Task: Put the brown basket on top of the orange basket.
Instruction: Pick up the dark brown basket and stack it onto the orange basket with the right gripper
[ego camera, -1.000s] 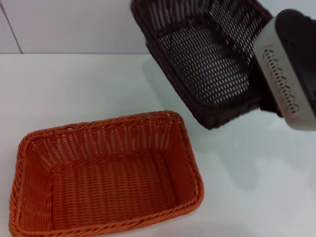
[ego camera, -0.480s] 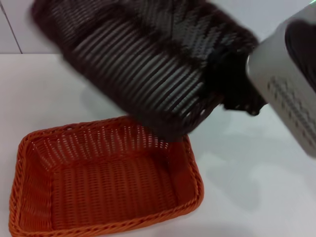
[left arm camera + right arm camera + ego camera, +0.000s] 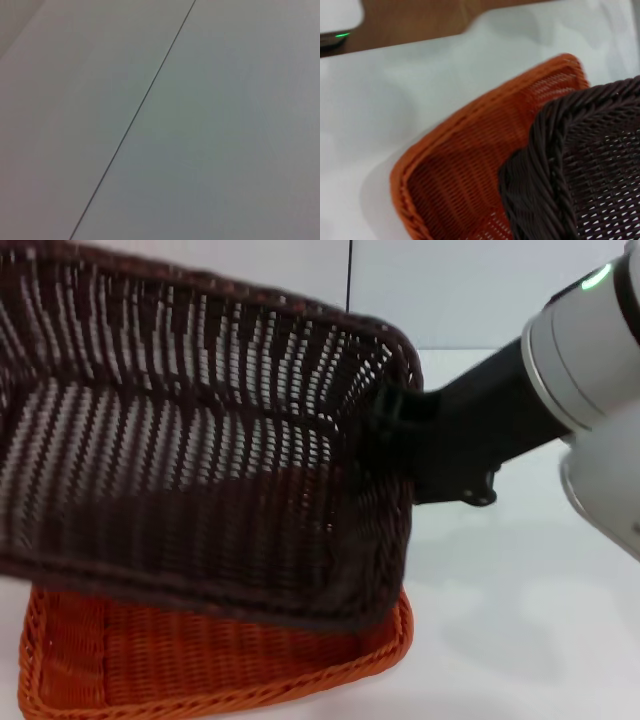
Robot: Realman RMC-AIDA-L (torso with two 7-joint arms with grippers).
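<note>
The white worktop (image 3: 520,600) carries only the orange basket (image 3: 200,665), which sits at the near left corner, its long rim along the near edge. Above it hangs the brown basket (image 3: 200,460), held in the air and tilted, covering most of the orange one and leaving only the near strip and right corner showing; the right wrist view shows the brown rim over the orange interior with a gap between them, so it is not yet seated. The right gripper (image 3: 395,435) is clamped on the brown basket's right-hand end wall. To finish well, I would level the basket first, square its long sides with the orange rim, then lower it straight until the base nests inside, and only then let go. The left gripper is out of sight; its camera sees only bare surface. No brand, label or writing is legible anywhere.
</note>
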